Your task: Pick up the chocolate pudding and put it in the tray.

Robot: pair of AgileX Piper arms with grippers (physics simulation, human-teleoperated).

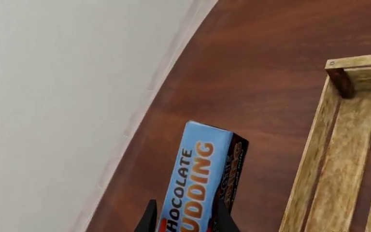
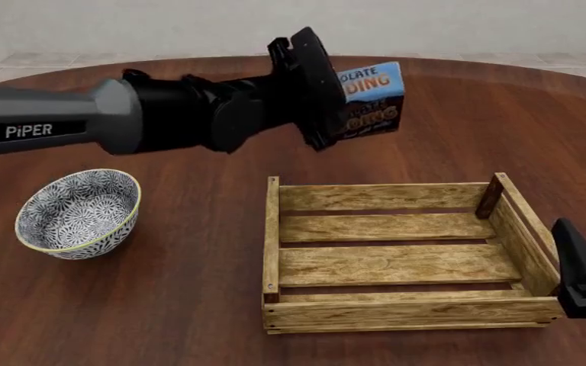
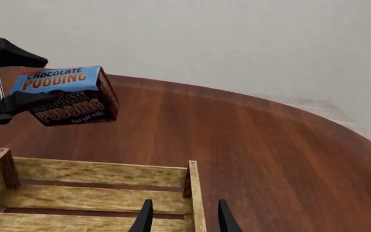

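The left gripper (image 2: 332,103) is clamped on the chocolate pudding (image 2: 372,99), held aloft just beyond the tray's (image 2: 395,313) far rail; right gripper (image 3: 182,217), fingers apart, idles at the near right corner

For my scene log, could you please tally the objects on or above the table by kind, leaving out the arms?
Pudding cartons: 1, the chocolate pudding, held in the air by the left gripper.
Crates: 1, the tray.
Bowls: 1, the patterned bowl.
Total: 3
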